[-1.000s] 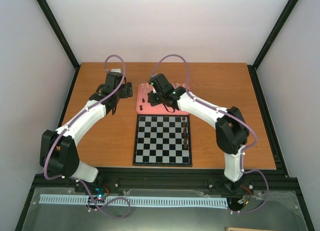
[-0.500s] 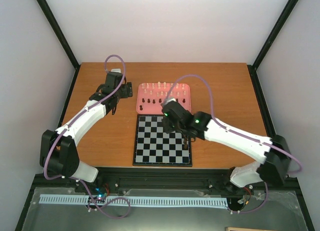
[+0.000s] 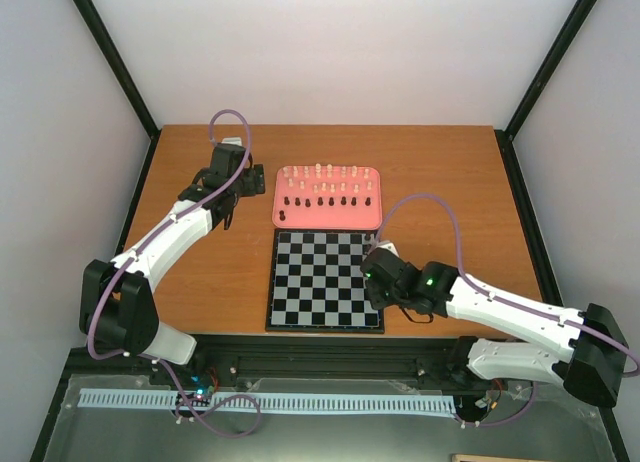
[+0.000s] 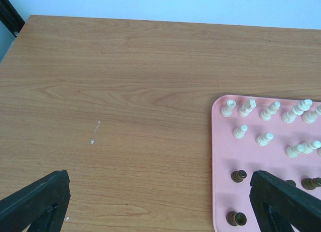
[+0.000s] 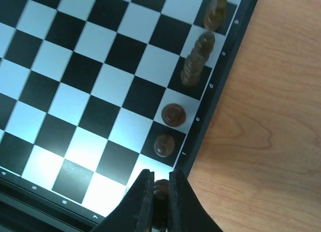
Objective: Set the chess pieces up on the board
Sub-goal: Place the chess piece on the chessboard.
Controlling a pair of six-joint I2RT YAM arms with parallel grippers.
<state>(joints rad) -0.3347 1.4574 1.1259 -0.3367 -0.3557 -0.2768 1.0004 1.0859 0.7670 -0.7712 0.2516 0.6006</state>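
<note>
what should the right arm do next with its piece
Probably lower the right gripper until its dark piece stands on the next free square of the board, then open. It is shut on the piece just beyond the end of the row of dark pieces along that edge.

Wood-grain table [image 3: 450, 182] w/ black frame posts [image 3: 112, 57] rising at its far corners. Pink tray [image 3: 330, 225], rounded corners, lies flat mid-table toward far edge. Small pale scuff [image 4: 94, 136] on tabletop left of tray. White walls [image 3: 330, 52] around; white slotted strip [image 3: 300, 402] at near edge
</note>
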